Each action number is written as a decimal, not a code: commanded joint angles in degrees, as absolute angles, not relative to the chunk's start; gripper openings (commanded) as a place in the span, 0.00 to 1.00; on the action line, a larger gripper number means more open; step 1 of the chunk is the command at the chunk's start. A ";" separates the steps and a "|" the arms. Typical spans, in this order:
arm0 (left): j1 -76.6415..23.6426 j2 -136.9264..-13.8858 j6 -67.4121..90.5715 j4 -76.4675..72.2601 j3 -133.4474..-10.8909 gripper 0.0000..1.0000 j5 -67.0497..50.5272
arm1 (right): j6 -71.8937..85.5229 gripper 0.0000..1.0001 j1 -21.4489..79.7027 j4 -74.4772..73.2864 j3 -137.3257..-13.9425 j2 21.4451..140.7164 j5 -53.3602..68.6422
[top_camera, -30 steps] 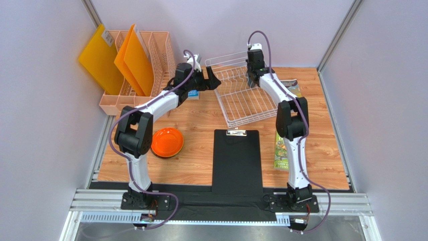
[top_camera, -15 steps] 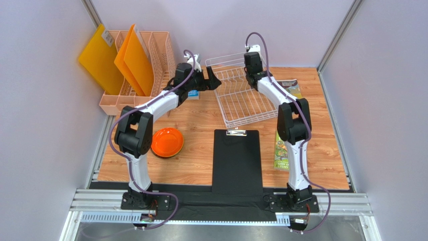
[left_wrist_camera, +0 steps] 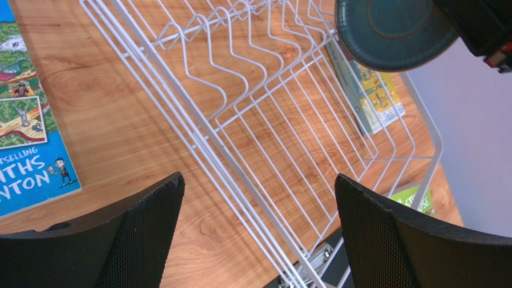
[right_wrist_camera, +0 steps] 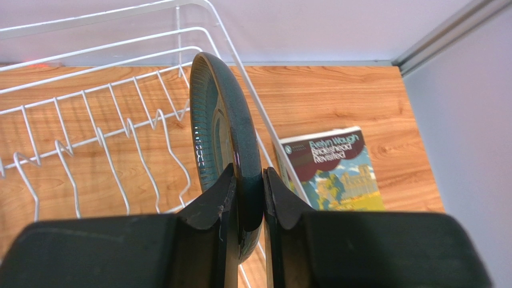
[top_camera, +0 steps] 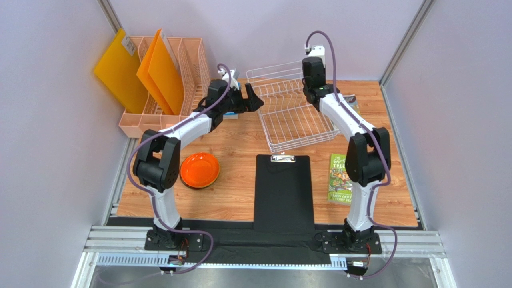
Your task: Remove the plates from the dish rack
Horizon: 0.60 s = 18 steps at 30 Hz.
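The white wire dish rack (top_camera: 294, 117) stands at the back middle of the table; no plate stands in its prongs. My right gripper (right_wrist_camera: 246, 195) is shut on the rim of the dark grey-teal plate (right_wrist_camera: 219, 135) and holds it on edge above the rack's far right corner. The left wrist view shows this plate (left_wrist_camera: 390, 30) lifted above the rack (left_wrist_camera: 264, 120). In the top view the wrist hides it. My left gripper (top_camera: 255, 98) is open and empty at the rack's left edge. An orange plate (top_camera: 200, 170) lies on the table at the left. The red and green plates are out of view.
A peach mesh file holder (top_camera: 180, 72) with orange folders stands at the back left. A black clipboard (top_camera: 282, 186) lies at the front middle, a green book (top_camera: 341, 178) to its right. A blue book (left_wrist_camera: 30, 120) lies left of the rack, another book (right_wrist_camera: 333, 168) to its right.
My right gripper has moved up and to the right with the grey-teal plate, and its elbow swung right, uncovering the green book. My left gripper shifted slightly toward the front.
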<state>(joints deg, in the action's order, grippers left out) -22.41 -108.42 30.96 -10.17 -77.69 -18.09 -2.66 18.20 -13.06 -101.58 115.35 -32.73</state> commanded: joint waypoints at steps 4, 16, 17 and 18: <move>-22.41 -103.80 34.98 -16.69 -75.85 0.99 -21.36 | 3.51 0.00 18.02 -10.02 -94.41 99.94 -30.94; -23.91 -103.54 39.11 -23.38 -72.34 0.99 -25.40 | 18.62 0.00 17.84 -11.69 -79.46 87.72 -4.33; -23.99 -103.45 39.46 -23.90 -71.90 0.99 -25.40 | 19.85 0.00 17.84 -10.12 -78.41 86.67 0.74; -23.99 -103.36 39.64 -24.86 -71.11 0.99 -25.49 | 22.65 0.00 17.84 -9.24 -77.53 86.31 2.62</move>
